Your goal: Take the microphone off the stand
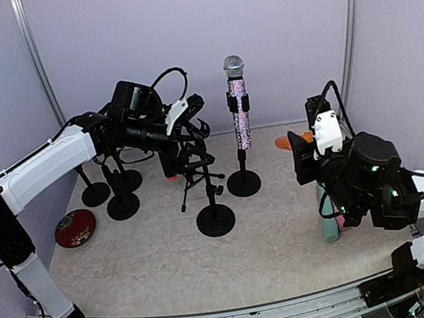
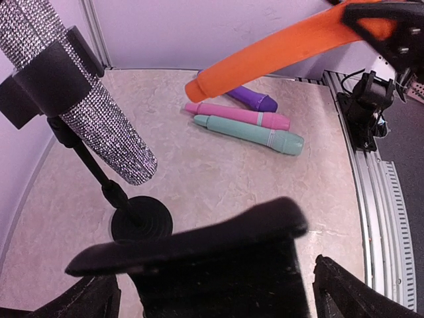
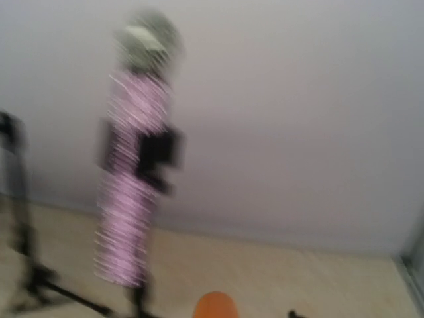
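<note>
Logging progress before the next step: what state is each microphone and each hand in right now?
Glitter microphone: upright, clipped in its stand.
Orange microphone: held in the air by the right hand.
Pink microphone: lying on the table.
Teal microphone: lying on the table.
Purple microphone: lying on the table.
Left hand: raised near the black stands, open and empty.

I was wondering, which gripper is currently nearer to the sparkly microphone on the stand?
Left. The left gripper sits just left of the sparkly microphone; the right gripper, holding an orange object, is farther off on its right.
</note>
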